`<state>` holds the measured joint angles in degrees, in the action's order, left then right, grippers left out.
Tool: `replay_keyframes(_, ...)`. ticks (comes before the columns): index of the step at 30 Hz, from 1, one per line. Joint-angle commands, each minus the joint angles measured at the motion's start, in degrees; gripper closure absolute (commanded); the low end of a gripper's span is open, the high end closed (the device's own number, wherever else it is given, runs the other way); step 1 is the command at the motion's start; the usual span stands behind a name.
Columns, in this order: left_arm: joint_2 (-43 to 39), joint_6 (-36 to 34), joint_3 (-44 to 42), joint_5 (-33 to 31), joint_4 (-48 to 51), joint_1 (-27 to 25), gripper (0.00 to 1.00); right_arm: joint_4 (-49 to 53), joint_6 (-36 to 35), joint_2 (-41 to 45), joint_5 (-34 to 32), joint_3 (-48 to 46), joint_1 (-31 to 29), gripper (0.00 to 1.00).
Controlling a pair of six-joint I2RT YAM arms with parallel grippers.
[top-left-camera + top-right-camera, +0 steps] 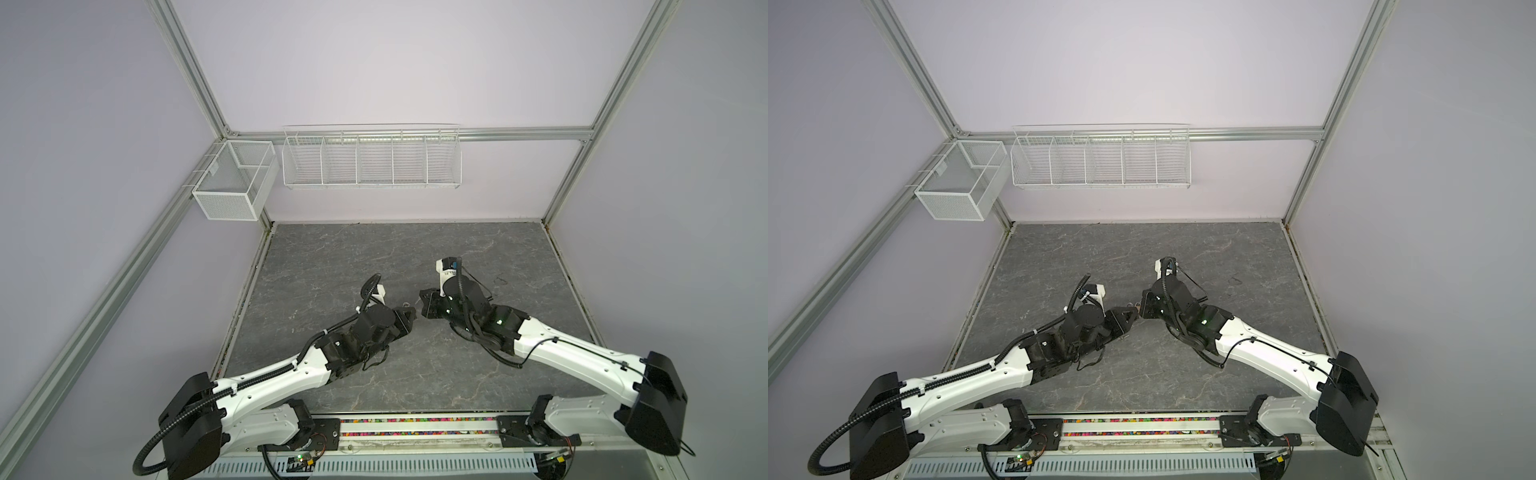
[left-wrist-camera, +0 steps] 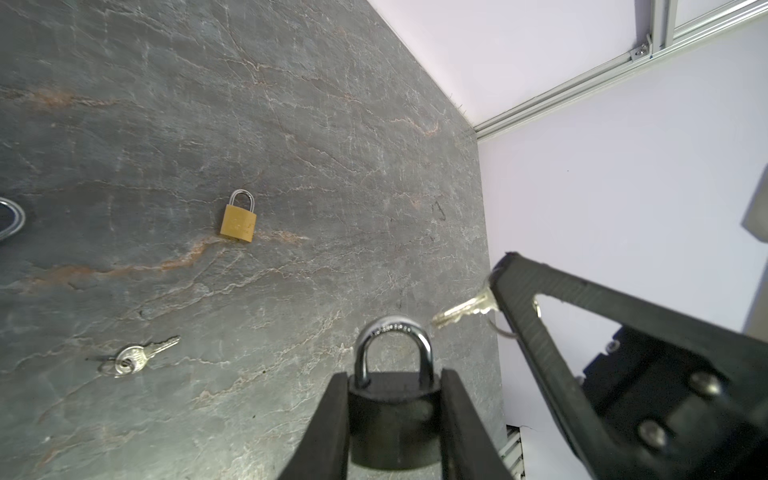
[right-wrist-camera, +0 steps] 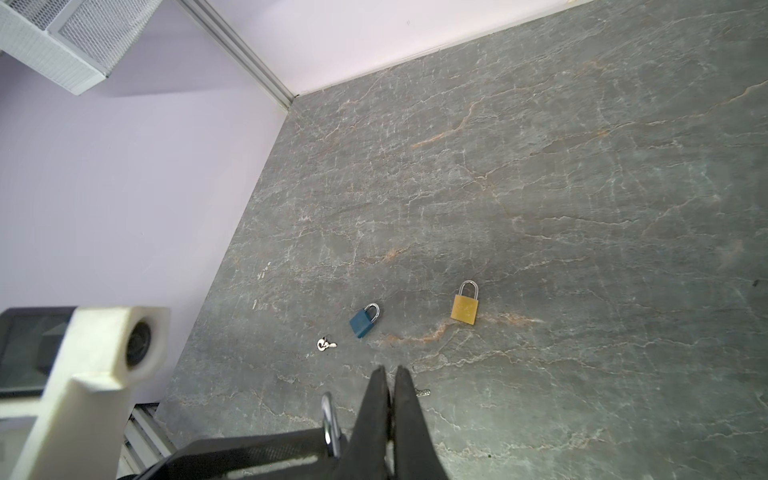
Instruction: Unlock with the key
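Closest to the overhead camera are the two big arms, the left arm (image 1: 266,374) and the right arm (image 1: 577,353), bent in over the grey stone-look table (image 1: 374,249) so that their wrists nearly meet above its middle. The left gripper (image 2: 395,376) is clamped on the body of a black padlock (image 2: 392,419), a finger (image 2: 328,428) on each side, the closed steel shackle (image 2: 395,332) sticking out beyond the grip. The right gripper (image 3: 390,372) has its jaws pinched tight on the bow of a small silver key (image 2: 461,311). The blade pokes free and ends just beside the shackle's shoulder, apart from it as far as I can tell. Down on the table lie a brass padlock (image 2: 237,222), a blue padlock (image 3: 362,322) and two spare keys (image 2: 137,357), all well apart from the action and best left alone. I cannot see the keyway from anywhere; my guess is it sits in the end of the body opposite the shackle, facing back toward the left wrist. If so, the key is at the wrong end. Doing this well means turning the lock, or swinging the key round, until blade and keyway line up, then sliding in slowly and straight. The hold on the bow looks thin, so a sideways shove could twist the key in the jaws.
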<state>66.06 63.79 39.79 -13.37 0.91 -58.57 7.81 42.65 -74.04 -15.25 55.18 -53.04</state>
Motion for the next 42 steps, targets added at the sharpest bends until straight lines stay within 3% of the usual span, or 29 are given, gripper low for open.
replay_keyframes(1, 1.0, -2.2, 2.7, -3.0, -0.6, -0.1, 1.0, 1.8, 0.9, 0.6, 0.6, 1.8, -1.3, 0.93)
replay_keyframes(11, 1.7, -0.3, 2.4, -5.6, -0.8, -0.1, 1.0, 4.4, -1.4, 2.0, -2.1, 2.7, -3.0, 0.93)
replay_keyframes(17, 3.1, 1.1, 2.5, -3.5, -1.9, -0.1, 1.0, 4.0, -2.4, 2.2, -8.8, 3.8, -3.0, 0.93)
replay_keyframes(42, -0.8, 6.8, -0.5, -7.8, -8.9, 3.5, 1.0, -1.0, -2.8, 4.1, -4.4, -0.9, -7.9, 0.93)
